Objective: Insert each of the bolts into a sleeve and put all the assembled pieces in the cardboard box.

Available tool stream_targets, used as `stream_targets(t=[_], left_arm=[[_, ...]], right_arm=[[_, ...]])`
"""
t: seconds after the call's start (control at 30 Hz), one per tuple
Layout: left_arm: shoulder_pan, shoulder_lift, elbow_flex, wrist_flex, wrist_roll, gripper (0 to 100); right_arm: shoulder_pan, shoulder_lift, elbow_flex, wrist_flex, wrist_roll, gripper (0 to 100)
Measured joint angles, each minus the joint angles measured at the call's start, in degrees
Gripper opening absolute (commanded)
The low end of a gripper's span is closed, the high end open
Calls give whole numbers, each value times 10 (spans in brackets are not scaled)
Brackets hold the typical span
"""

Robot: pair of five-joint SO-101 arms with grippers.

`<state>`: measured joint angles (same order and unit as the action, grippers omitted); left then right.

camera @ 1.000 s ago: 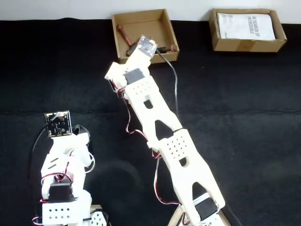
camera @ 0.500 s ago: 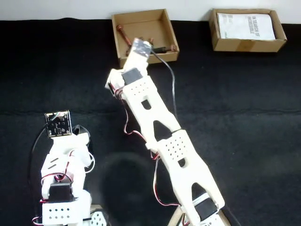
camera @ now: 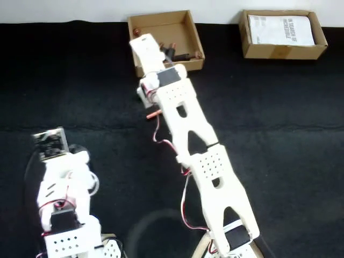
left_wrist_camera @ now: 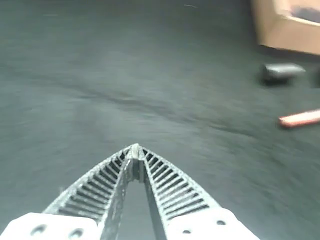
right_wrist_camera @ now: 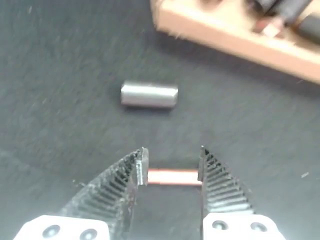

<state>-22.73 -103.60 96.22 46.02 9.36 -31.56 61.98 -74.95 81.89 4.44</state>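
Observation:
In the right wrist view my right gripper is open, its fingers on either side of a copper bolt that lies on the black cloth. A grey sleeve lies just beyond it, short of the cardboard box. From above, the bolt pokes out beside the long right arm, which stretches up to the box; assembled pieces lie inside. My left gripper is shut and holds nothing; far off it sees the sleeve and the bolt. The left arm sits at the lower left.
A second cardboard box with a printed sheet stands at the back right. Black cloth covers the table, with open room on the right and between the arms. The white table edge runs behind the boxes.
The right arm's wrist moved right along the box's front, and a copper bolt now shows beside the arm. The left arm shifted left.

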Motion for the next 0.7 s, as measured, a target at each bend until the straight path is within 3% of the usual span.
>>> stream_targets(t=[0.13, 0.27, 0.43, 0.7], left_arm=[[-136, 0, 0, -32, 0, 29], [-234, 0, 0, -42, 0, 30], [-256, 0, 0, -42, 0, 30], [-258, 0, 0, -42, 0, 30]], right_arm=[[5, 0, -2, -23, 26, 146], [-16, 1, -5, -35, 185, 146], [-58, 16, -5, -37, 352, 146], [-71, 61, -6, -39, 471, 146]])
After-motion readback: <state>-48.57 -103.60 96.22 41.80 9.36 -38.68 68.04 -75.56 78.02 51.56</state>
